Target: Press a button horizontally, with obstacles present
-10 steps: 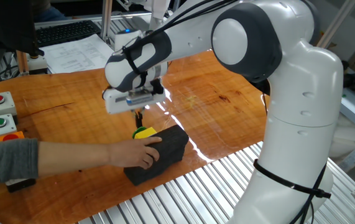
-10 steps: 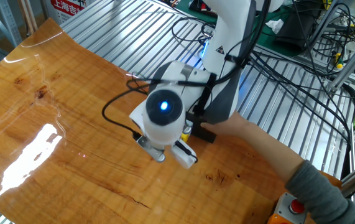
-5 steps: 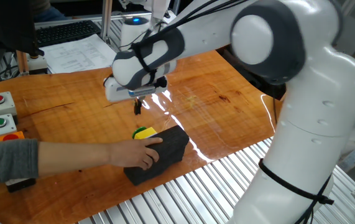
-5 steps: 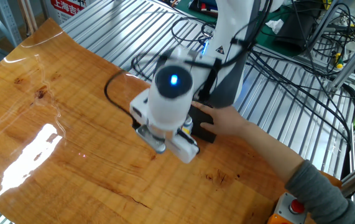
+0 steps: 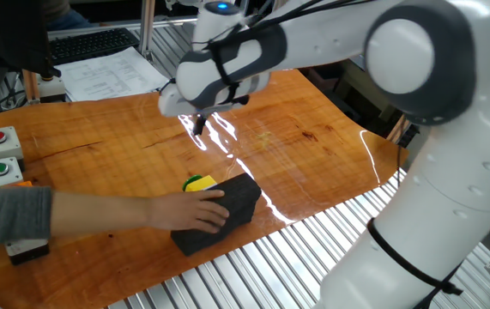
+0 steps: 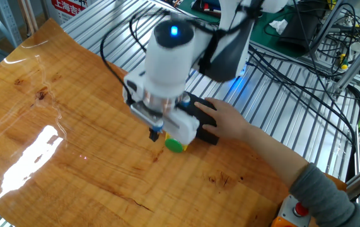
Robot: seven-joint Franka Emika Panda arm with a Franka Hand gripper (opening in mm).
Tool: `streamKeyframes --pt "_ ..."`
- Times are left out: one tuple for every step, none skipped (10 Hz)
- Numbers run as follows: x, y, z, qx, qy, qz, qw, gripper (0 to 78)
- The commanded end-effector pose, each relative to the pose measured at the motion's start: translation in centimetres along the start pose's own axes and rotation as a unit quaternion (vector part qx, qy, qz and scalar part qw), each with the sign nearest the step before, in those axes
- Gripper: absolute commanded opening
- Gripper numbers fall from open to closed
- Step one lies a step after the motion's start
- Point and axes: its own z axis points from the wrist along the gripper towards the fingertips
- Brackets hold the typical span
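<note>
Above the wooden table [image 5: 313, 129], the gripper [image 5: 198, 125] hangs clear of everything; whether its fingers are parted I cannot tell. Below it, the yellow-and-green button [image 5: 198, 183] sits against the black foam block [image 5: 227, 210], which a person's hand [image 5: 195, 210] presses down, likely bracing it against a sideways push.

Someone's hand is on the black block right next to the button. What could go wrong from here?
1. The person's hand rests on the black block, close to the yellow button. A horizontal press could strike the fingers.
2. The end effector hangs above the table, apart from the button; coming down, it may clip the block.
3. If the hand moves the block, the button may shift too.
</note>
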Motion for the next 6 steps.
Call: streamKeyframes --pt "0.23 -1.13 -1.54 -0.016 -0.028 -0.019 0.9993 0.0" --pt "0.43 -1.08 -1.79 -0.018 -0.031 -0.035 0.9987 0.0" --pt "0.59 -1.02 -2.01 -0.018 -0.033 -0.046 0.9982 0.0" --pt "0.65 -1.03 -2.21 -0.018 -0.034 -0.046 0.9982 0.0" --pt "0.66 -1.08 -2.33 -0.018 -0.034 -0.048 0.9981 0.0" --pt "0.64 -1.11 -2.38 -0.016 -0.034 -0.046 0.9982 0.0"
